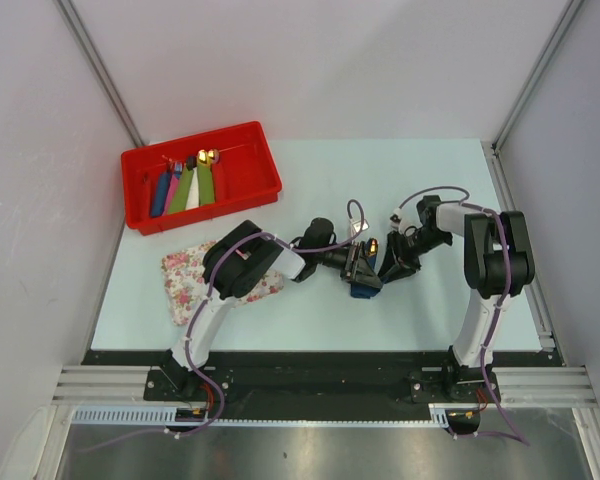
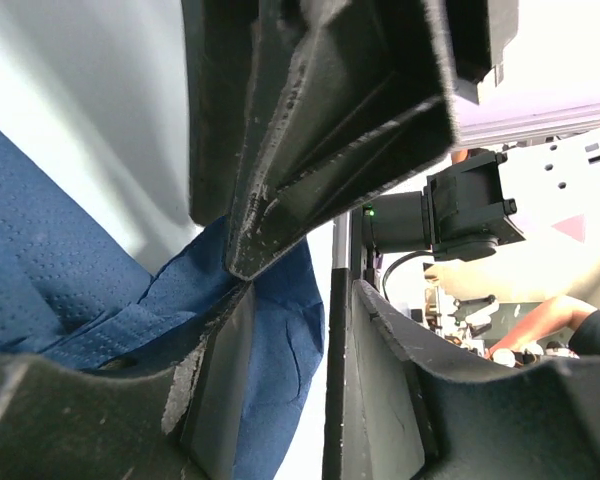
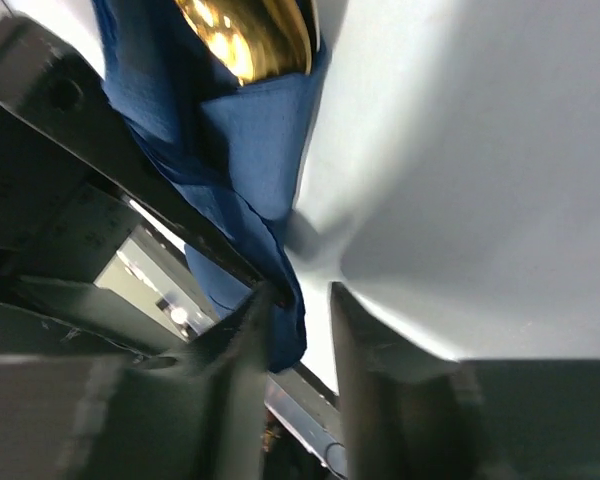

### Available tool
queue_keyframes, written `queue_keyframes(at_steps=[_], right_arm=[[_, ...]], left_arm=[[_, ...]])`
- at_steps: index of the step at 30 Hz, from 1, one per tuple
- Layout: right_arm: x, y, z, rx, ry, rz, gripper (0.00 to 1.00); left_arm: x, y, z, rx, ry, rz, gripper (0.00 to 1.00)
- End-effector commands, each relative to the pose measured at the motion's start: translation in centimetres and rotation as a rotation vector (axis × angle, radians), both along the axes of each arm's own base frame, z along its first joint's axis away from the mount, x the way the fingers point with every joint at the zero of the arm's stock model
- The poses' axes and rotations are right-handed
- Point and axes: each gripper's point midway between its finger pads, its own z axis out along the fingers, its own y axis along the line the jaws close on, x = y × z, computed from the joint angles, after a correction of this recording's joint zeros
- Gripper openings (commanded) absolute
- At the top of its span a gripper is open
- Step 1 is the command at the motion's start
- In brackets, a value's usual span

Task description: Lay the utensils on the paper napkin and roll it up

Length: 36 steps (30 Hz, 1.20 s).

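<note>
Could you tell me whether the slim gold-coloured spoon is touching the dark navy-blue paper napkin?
Touching. The right wrist view shows the gold-coloured spoon wrapped in the navy-blue paper napkin, folds lapping its bowl.

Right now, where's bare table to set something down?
Free: far strip from red bin to table's right edge; near strip between navy napkin and near edge. Crowded: centre, left gripper and right gripper at the napkin; left, floral tray.

The left end effector and right end effector crowd close together over the paper napkin mid-worktop, closing that spot. A red bin takes the far-left corner, and a floral tray lies partly beneath the left arm. The far centre and right are bare.
</note>
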Motion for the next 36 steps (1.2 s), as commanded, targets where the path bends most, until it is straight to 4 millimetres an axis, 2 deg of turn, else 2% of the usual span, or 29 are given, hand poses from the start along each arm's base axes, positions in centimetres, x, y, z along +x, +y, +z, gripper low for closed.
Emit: queue_keyframes(at_steps=[1, 5, 9, 13, 16, 19, 23, 29, 32, 36], right_arm=[[-1.1, -0.2, 0.1, 0.018, 0.01, 0.034, 0.2], [-1.0, -0.2, -0.2, 0.011, -0.006, 0.043, 0.0], [-0.8, -0.7, -0.9, -0.02, -0.025, 0.048, 0.0], [-0.5, -0.9, -1.3, -0.046, -0.046, 0.047, 0.0], [-0.6, -0.9, -1.4, -0.047, -0.05, 0.039, 0.0], [-0.7, -0.8, -1.4, -0.047, -0.058, 0.033, 0.0], [-0.7, -0.4, -1.3, -0.042, -0.067, 0.027, 0.0], [-0.8, -0.4, -1.6, -0.06, -0.068, 0.019, 0.0], [-0.9, -0.7, -1.6, -0.069, -0.066, 0.006, 0.0], [-0.6, -0.8, -1.2, -0.073, -0.085, -0.008, 0.0]], left_arm=[[0.9, 0.9, -3.6, 0.075, -0.015, 0.084, 0.51], [1.7, 0.5, -2.0, 0.039, -0.032, 0.099, 0.51], [2.7, 0.7, 1.5, -0.022, -0.035, 0.126, 0.53], [4.0, 2.5, 7.2, -0.104, -0.053, 0.176, 0.54], [4.5, 4.6, 8.4, -0.093, -0.049, 0.225, 0.53], [3.8, 5.6, 7.8, -0.05, -0.065, 0.21, 0.52], [3.3, 5.7, 7.3, -0.017, -0.1, 0.195, 0.48], [3.5, 3.8, 5.8, 0.09, -0.166, 0.15, 0.37], [2.6, 2.6, 5.0, 0.116, -0.172, 0.11, 0.32], [1.7, 2.0, 3.1, 0.15, -0.143, 0.086, 0.26]])
